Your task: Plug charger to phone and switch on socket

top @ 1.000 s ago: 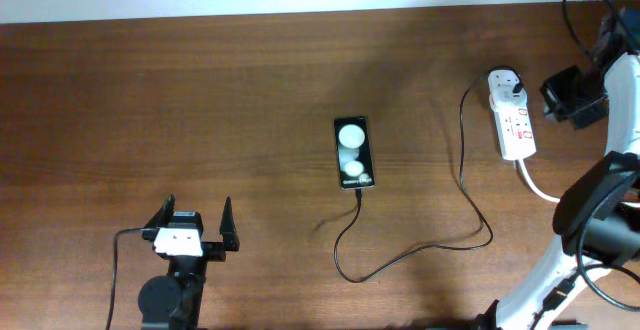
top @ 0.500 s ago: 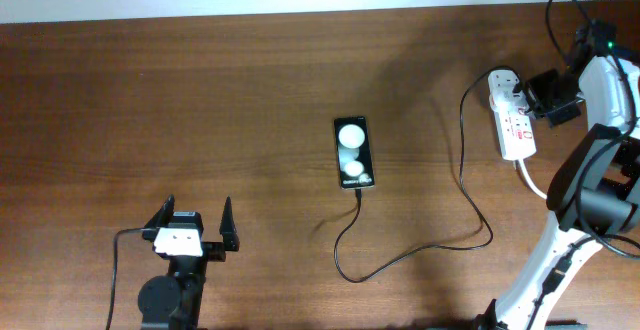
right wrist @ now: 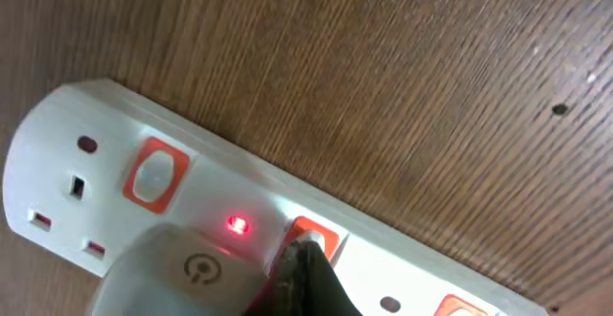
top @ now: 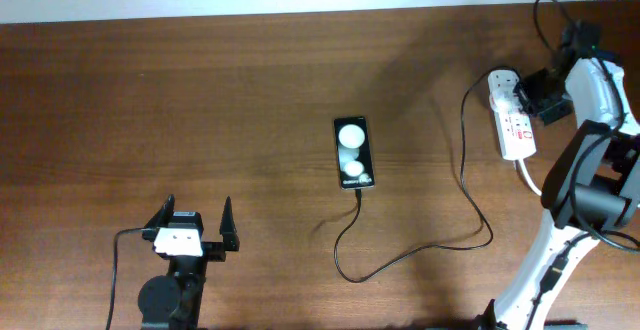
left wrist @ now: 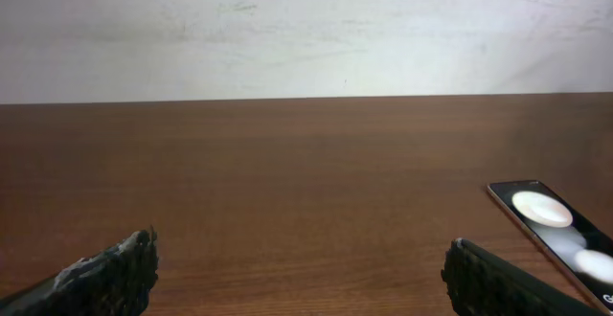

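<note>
The phone point(top: 353, 152) lies mid-table, a black slab with two white round patches; its edge shows in the left wrist view point(left wrist: 556, 230). The charger cable point(top: 440, 245) runs from the phone's near end in a loop to its white plug head point(top: 503, 83), seated in the socket point(top: 516, 130). In the right wrist view the plug head point(right wrist: 182, 273) sits beside a lit red lamp. My right gripper point(top: 535, 98) is shut, its tips point(right wrist: 308, 268) pressing an orange-red switch on the socket point(right wrist: 115, 134). My left gripper point(top: 196, 226) is open and empty near the front left.
The socket's thick white cord point(top: 532, 182) runs toward my right arm's base. The table's far edge meets a pale wall point(left wrist: 306, 29). Other orange switches show on the socket face point(right wrist: 153, 174).
My right gripper moved left onto the socket and now touches a switch. The left arm, phone and cable have not moved.
</note>
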Robot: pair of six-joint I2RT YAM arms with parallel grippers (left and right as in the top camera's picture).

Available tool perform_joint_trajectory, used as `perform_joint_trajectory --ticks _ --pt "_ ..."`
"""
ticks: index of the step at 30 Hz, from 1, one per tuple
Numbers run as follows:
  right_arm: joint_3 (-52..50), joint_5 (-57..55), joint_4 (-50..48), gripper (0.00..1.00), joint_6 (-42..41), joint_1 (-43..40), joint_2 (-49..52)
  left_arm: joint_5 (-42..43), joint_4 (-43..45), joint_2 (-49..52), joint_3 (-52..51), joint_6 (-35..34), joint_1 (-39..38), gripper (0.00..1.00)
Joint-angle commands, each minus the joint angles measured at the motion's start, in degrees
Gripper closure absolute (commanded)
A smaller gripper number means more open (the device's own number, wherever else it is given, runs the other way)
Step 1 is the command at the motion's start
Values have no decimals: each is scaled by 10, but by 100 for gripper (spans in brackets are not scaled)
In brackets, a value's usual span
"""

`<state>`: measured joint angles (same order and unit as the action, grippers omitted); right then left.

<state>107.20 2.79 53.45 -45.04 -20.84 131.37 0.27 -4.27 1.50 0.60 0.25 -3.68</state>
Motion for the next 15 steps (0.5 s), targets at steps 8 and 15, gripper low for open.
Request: perform_joint_trajectory --ticks 8,15 --pt "12 -20 116 96 27 3 10 10 -5 -1 -1 9 1 1" --pt "17 -39 179 96 17 24 -283 10 -5 -1 -1 9 1 1"
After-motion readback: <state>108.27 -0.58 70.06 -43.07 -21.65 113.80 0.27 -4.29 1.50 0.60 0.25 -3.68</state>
